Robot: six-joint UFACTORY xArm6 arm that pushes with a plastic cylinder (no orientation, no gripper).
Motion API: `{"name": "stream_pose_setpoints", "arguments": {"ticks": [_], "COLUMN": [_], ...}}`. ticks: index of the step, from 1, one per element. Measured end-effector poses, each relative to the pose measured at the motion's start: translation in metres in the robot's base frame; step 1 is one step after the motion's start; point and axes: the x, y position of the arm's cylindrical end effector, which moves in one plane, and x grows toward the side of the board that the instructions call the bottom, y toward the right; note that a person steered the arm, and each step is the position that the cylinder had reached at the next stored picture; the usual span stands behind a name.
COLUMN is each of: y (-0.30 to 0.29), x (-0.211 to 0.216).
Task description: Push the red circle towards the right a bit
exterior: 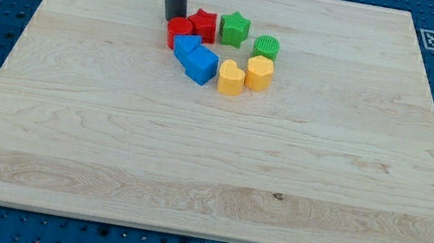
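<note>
The red circle (178, 30) is a short red cylinder near the board's top middle. My tip (172, 18) stands at its upper left edge, touching or almost touching it. A red star (203, 24) sits right against the circle's upper right. Two blue blocks (186, 44) (203, 64) lie just below and right of the circle, the nearer one touching it.
A green star (235, 29) and a green cylinder (266, 47) lie to the right of the red star. A yellow heart (230, 78) and a yellow block (260, 72) sit below them. The wooden board (207, 182) rests on a blue perforated table.
</note>
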Motion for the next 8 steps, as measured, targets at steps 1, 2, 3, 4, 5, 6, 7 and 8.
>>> {"name": "stream_pose_setpoints", "arguments": {"ticks": [1,2,3,4,5,6,7,8], "y": [-0.006,-0.010,-0.011,-0.040,-0.080,-0.089,-0.082,-0.060], "x": [0.011,0.015,0.011,-0.007,-0.009,0.009,0.011,0.011]}}
